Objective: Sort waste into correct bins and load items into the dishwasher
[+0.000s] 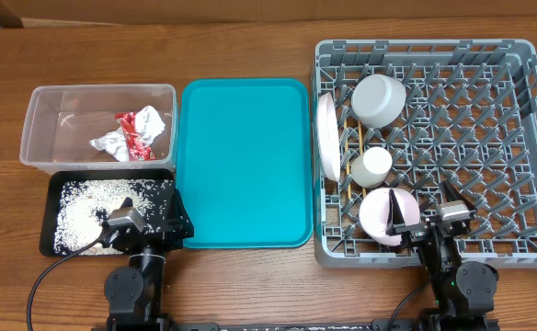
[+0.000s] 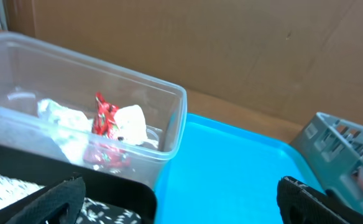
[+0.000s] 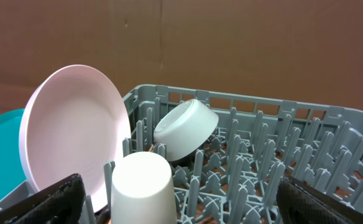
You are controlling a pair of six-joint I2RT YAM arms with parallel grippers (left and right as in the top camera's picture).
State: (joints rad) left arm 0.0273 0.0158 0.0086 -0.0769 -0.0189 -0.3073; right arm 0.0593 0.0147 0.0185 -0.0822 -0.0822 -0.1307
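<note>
The clear tub (image 1: 39, 124) holds the crumpled white napkin (image 1: 110, 142) and the red-and-white wrapper (image 1: 138, 129); both also show in the left wrist view (image 2: 110, 121). The black tray (image 1: 52, 244) holds rice scraps (image 1: 89, 207). In the grey rack (image 1: 526, 138) are the white plate on edge (image 1: 327, 138), the grey bowl (image 1: 379, 99), the upturned cup (image 1: 371, 167), the pink dish (image 1: 379, 216) and the chopsticks (image 1: 346, 147). My left gripper (image 1: 147, 219) (image 2: 178, 199) is open and empty over the black tray's right edge. My right gripper (image 1: 427, 210) (image 3: 178, 193) is open and empty beside the pink dish (image 3: 76, 130), nearer me than the cup (image 3: 141, 186).
The teal serving tray (image 1: 243, 165) lies between the bins and the rack. The rack's right half has bare pegs (image 3: 306, 162). A cardboard wall stands behind the table in both wrist views.
</note>
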